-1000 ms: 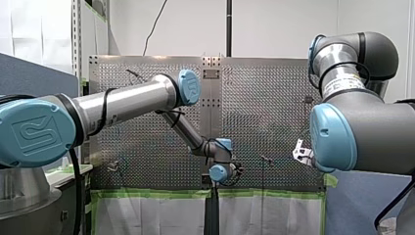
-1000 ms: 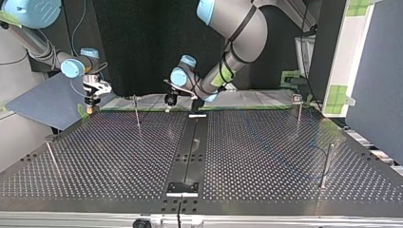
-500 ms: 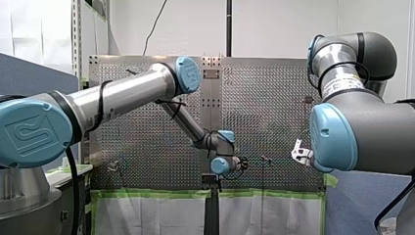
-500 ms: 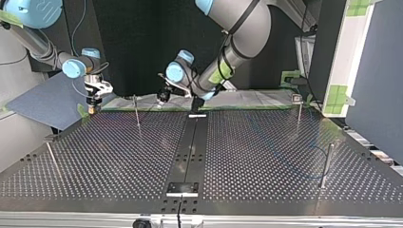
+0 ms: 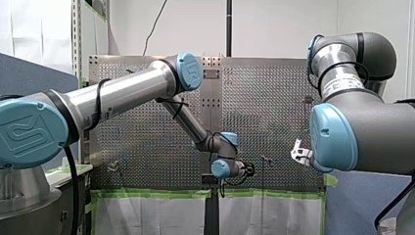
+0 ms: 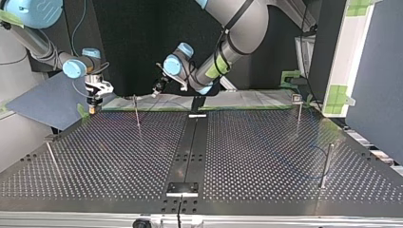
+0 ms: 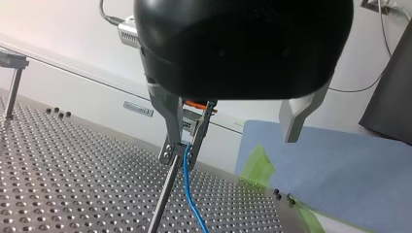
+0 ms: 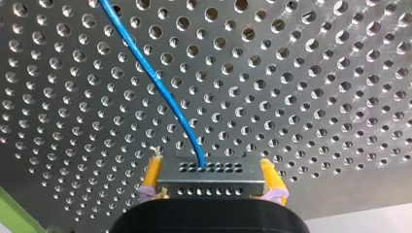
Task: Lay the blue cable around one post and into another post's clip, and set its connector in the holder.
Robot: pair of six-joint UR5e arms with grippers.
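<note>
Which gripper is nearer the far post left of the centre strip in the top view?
Left. My left gripper is open just short of the post's top; my right gripper holds the connector apart from it, toward that view's left.

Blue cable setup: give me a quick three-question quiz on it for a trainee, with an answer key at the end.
1. True or false: my right gripper is shut on the connector.
2. In the left wrist view, the blue cable rises to: A the clip at the top of the post; B the green tape; C the blue mat.
3. Fill in: in the right wrist view, the pads on my right gripper are ____.

Key: 1 true; 2 A; 3 yellow.
</note>
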